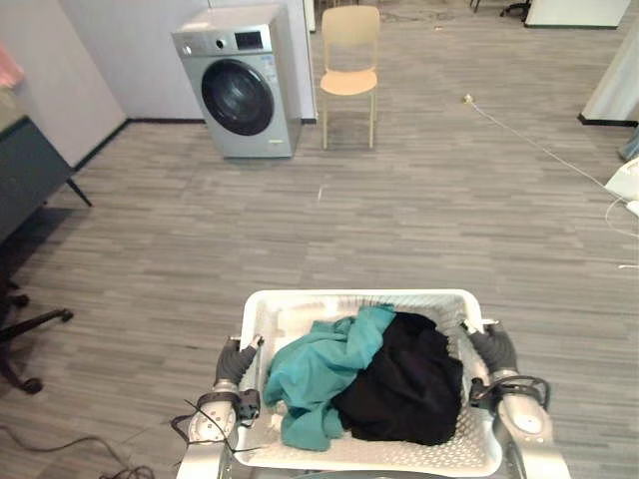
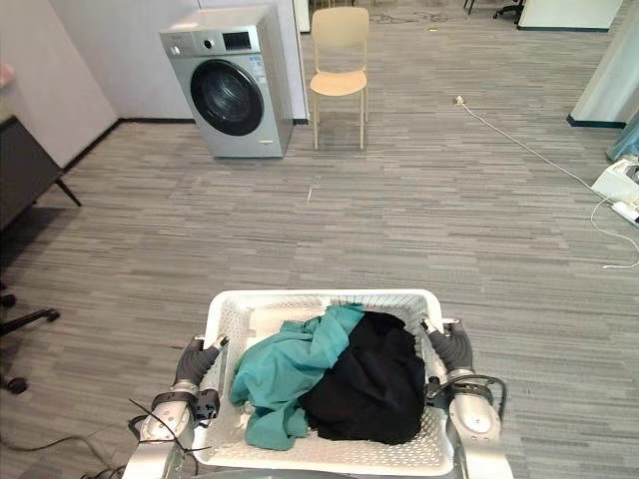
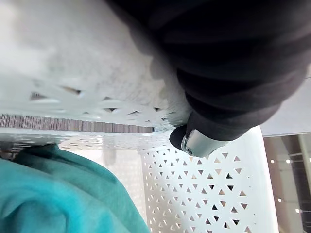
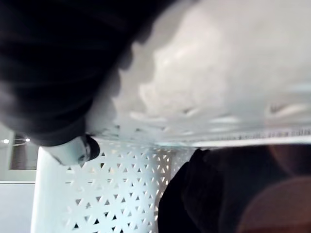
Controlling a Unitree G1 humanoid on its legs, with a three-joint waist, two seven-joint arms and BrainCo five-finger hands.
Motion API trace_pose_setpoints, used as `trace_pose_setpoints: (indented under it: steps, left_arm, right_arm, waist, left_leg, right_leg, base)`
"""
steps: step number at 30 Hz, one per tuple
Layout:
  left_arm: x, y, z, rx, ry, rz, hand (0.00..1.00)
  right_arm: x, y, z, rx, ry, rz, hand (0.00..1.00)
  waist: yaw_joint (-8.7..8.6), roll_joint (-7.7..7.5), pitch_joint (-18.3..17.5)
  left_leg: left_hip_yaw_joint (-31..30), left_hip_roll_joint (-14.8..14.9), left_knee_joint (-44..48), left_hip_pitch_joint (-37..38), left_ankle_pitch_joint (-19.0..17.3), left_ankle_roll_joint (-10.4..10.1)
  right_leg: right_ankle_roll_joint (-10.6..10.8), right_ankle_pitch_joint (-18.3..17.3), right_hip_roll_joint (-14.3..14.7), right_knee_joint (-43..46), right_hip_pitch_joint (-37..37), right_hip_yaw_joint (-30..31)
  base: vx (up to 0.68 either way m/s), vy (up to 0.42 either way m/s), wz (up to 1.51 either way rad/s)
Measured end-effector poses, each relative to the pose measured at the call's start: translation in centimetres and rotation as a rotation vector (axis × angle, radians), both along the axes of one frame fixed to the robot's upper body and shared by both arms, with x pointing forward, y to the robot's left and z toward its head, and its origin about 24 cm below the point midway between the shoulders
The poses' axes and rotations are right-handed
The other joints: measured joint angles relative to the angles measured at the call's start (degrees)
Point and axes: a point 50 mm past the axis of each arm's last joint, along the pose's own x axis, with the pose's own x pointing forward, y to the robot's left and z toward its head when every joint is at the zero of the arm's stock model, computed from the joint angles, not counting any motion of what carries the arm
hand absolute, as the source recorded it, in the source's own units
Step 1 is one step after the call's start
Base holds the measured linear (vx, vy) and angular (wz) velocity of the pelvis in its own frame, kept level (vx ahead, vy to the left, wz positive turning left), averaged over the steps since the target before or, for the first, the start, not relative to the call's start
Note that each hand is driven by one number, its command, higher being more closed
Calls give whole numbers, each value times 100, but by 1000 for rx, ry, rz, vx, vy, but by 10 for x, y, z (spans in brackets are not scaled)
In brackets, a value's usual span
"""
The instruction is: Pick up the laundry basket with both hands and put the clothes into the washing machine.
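Note:
The white perforated laundry basket is held up close in front of me, above the floor. In it lie a teal garment on the left and a black garment on the right. My left hand grips the basket's left rim; in the left wrist view its thumb hooks over the rim by the teal cloth. On the opposite rim is my right hand, whose thumb curls over the edge near the black cloth. The grey washing machine stands far ahead to the left, door closed.
A beige chair stands just right of the machine. A dark desk and an office chair's base are at the left. A white cable runs across the floor at the right. Grey plank floor stretches between me and the machine.

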Motion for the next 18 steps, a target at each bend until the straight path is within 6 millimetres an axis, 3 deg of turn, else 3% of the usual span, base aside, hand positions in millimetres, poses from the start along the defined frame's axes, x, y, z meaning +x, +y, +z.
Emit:
trace_pose_setpoints:
  steps: [1, 2, 3, 4, 5, 6, 7, 9, 11, 13, 14, 15, 16, 17, 18]
  left_arm:
    - [-1, 0, -1, 0, 6, 0, 100]
    - [-4, 0, -3, 2, 18, 0, 100]
    - [-5, -2, -3, 7, 21, -8, 100]
    - [-3, 1, -1, 25, 16, -14, 100]
    - [0, 5, 1, 56, 11, -24, 100]
    - [0, 4, 0, 66, 17, -29, 100]
    - [0, -1, 0, 76, 22, -49, 100]
    - [1, -6, 1, 86, 18, -77, 100]
    - [6, -6, 10, 92, -25, -73, 100]
    - [12, -9, 18, 93, -65, -83, 100]
    - [14, -10, 23, 92, -88, -88, 100]
    - [15, -11, 25, 92, -97, -91, 100]
    - [17, -12, 31, 96, -126, -98, 100]
    - [18, -14, 32, 96, -132, -104, 100]
    - [19, -21, 31, 78, -131, -104, 100]
  right_arm:
    - [1, 1, -2, 6, 4, -3, 100]
    - [0, 1, -4, 8, 11, -3, 100]
    - [-5, -2, -7, -14, 28, -9, 100]
    - [-5, 0, -10, -4, 31, -17, 100]
    - [-6, 4, -14, 19, 37, -33, 100]
    - [-7, 3, -18, 26, 56, -44, 100]
    - [-13, -1, -24, 25, 84, -64, 100]
    - [-21, -4, -28, 31, 106, -93, 100]
    - [-19, -3, -23, 36, 76, -105, 100]
    - [-18, -4, -16, 37, 42, -127, 100]
    - [-17, -6, -10, 29, 17, -136, 100]
    - [-18, -7, -8, 25, 10, -141, 100]
    - [-20, -7, -4, 22, -8, -153, 100]
    - [-22, -8, -2, 18, -17, -161, 100]
    - [-22, -13, 1, -10, -18, -167, 100]
  waist:
    - [49, -25, 8]
    - [107, -150, -32]
    - [136, -233, -88]
    - [79, -445, -51]
    - [-43, -693, -100]
    - [-149, -676, -88]
    - [-192, -519, 5]
    - [-225, -223, 34]
    - [-340, -177, 37]
    - [-395, -177, 83]
    - [-415, -98, 133]
    - [-429, -70, 130]
    - [-436, -129, 72]
    - [-454, -197, 29]
    - [-443, 27, -16]
  left_leg:
    - [10, 80, 590, -136, -98, 15]
    - [102, -92, 771, -161, -360, -195]
    - [149, -395, -114, 506, -823, 123]
    - [198, -617, -224, 702, -913, 173]
    - [305, -870, -346, 989, -1043, 268]
    - [325, -961, -445, 1279, -1098, 340]
    - [262, -1009, -795, 1851, -1109, 359]
    - [95, -997, -1439, 2605, -1108, 360]
    - [17, -1016, -1801, 3102, -1116, 341]
    - [-36, -958, -1927, 3448, -1217, 160]
    - [-30, -808, -1990, 3710, -1347, -69]
    - [-14, -723, -1990, 3811, -1401, -166]
    - [-20, -666, -2033, 4004, -1505, -372]
    - [-59, -640, -2086, 4150, -1563, -475]
    - [-186, -408, -2178, 4343, -1545, -613]
  right_leg:
    - [-3, 230, 0, 196, 38, 182]
    - [282, 472, -61, 849, -100, 308]
    - [964, 824, -198, 2387, -694, 416]
    - [1287, 1185, -351, 3321, -1045, 574]
    - [1278, 1538, -415, 5164, -1814, 824]
    - [1228, 1525, -477, 6020, -2244, 658]
    - [957, 1367, -527, 6472, -2562, 243]
    - [483, 962, -409, 6437, -2963, -326]
    - [262, 506, -258, 5728, -3446, -644]
    - [39, 249, -133, 4937, -3813, -878]
    - [-35, 236, -18, 4095, -3959, -1106]
    - [-77, 284, 53, 3501, -3984, -1188]
    - [-193, 845, 201, 1793, -3997, -1242]
    - [-297, 1496, 256, 1561, -3988, -1202]
    - [-473, 1688, 491, 1701, -3930, -1233]
  base:
    - [605, 422, -13]
    - [660, 476, -33]
    - [537, 356, -20]
    - [527, 224, 22]
    - [553, 111, 41]
    - [661, 130, 36]
    - [565, 128, 7]
    - [542, 125, 3]
    - [570, 44, 18]
    - [518, -80, 13]
    - [530, -119, 5]
    - [685, -195, 12]
    - [600, -184, 17]
    - [765, -219, 10]
    - [533, -136, -6]
